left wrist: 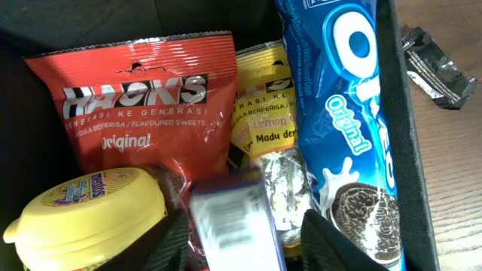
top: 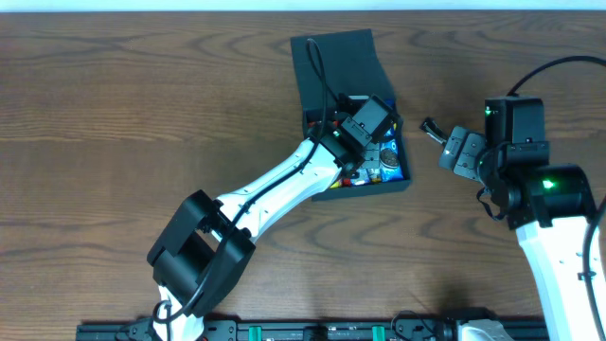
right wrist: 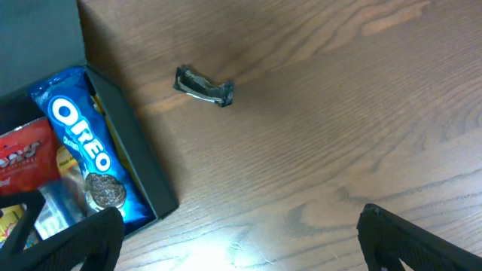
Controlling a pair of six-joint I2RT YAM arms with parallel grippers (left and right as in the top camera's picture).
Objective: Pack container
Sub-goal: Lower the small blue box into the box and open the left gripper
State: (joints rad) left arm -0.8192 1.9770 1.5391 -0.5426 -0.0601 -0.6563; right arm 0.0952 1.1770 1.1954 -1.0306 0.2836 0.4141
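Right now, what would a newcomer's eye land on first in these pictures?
The open dark square box near the table's far edge stands out, crammed with bright snacks. A blue Oreo pack lies along one side wall, with a red Hacks sweets bag next to it and a yellow round tub nearer the left wrist camera. A small crumpled dark wrapper lies alone on the wooden table, outside the box.

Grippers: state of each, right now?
Left gripper: inside the container, jaws apart around a blurred white-and-purple packet; grip cannot be told.
Right gripper: open, empty, above the table.
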